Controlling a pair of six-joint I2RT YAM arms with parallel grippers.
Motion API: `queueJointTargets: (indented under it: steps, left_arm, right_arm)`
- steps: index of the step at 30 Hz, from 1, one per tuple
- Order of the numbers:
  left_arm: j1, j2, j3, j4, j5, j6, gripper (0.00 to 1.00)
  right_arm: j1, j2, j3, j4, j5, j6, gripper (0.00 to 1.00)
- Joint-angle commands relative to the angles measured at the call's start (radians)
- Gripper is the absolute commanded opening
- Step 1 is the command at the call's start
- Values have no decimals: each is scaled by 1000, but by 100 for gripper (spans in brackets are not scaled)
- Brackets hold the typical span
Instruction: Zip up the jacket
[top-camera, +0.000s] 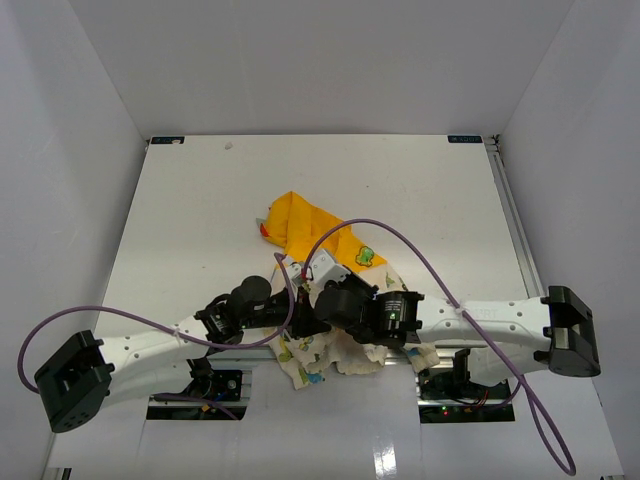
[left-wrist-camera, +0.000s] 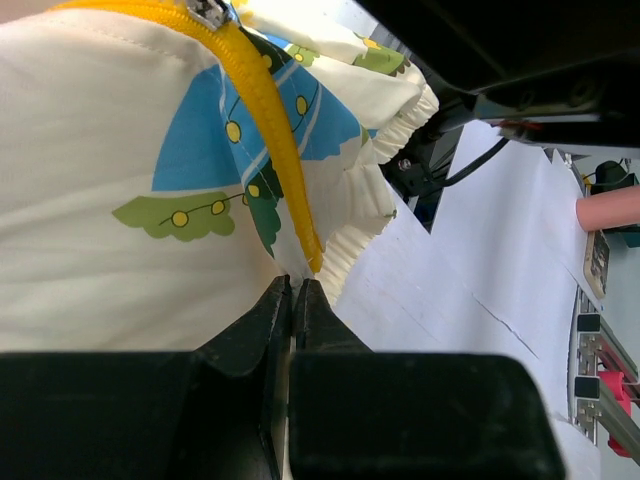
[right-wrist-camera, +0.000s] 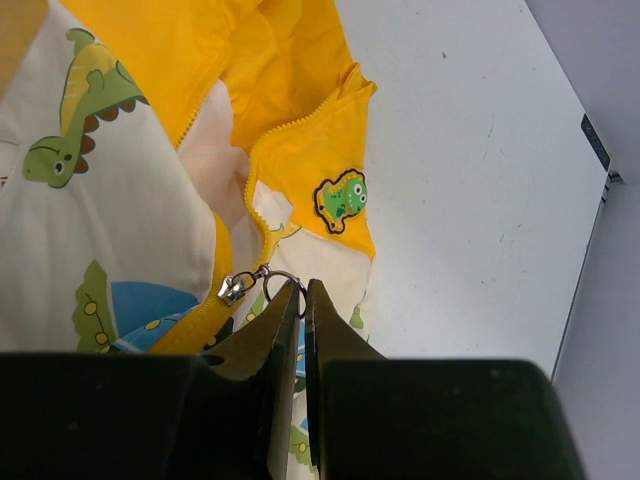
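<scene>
The jacket (top-camera: 300, 226) lies mid-table with its yellow hood toward the far side and its cream printed body (top-camera: 312, 362) by the arm bases. In the left wrist view, my left gripper (left-wrist-camera: 297, 283) is shut on the bottom hem at the lower end of the yellow zipper strip (left-wrist-camera: 262, 112). The strip is closed up to the metal slider (left-wrist-camera: 209, 12). My right gripper (right-wrist-camera: 302, 288) is shut on the ring pull (right-wrist-camera: 272, 279) of the slider (right-wrist-camera: 231, 290), and above it the zipper's two sides stand apart. In the top view both grippers (top-camera: 303, 325) (top-camera: 318, 300) meet over the jacket's lower front.
White walls enclose the table (top-camera: 200, 200) on three sides, and a metal rail (top-camera: 515, 220) runs along its right edge. Purple cables (top-camera: 420, 255) loop over the arms. A pink cylinder (left-wrist-camera: 610, 208) and hardware lie past the table's near edge.
</scene>
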Motion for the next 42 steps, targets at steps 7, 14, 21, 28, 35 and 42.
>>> queueJointTargets:
  steps: [7,14,21,28,35,42]
  left_arm:
    - [-13,-46,-16,-41,49,-57,0]
    - [-13,-98,4,-117,-2,-71,0]
    - [-13,-101,24,-162,-65,-74,0]
    - [-13,-129,16,-171,-96,-89,0]
    - [-13,-134,-1,-134,-68,-73,0]
    - [-14,-73,37,-159,-193,-65,0]
  right_arm:
    - [-125,-94,-20,230,15,-68,8]
    - [-397,22,88,370,-217,-154,8]
    - [-565,143,144,479,-326,-198,8]
    - [-688,261,226,548,-382,-242,8]
    - [-805,431,374,610,-346,-285,8]
    - [-902,619,580,648,-406,-331,8]
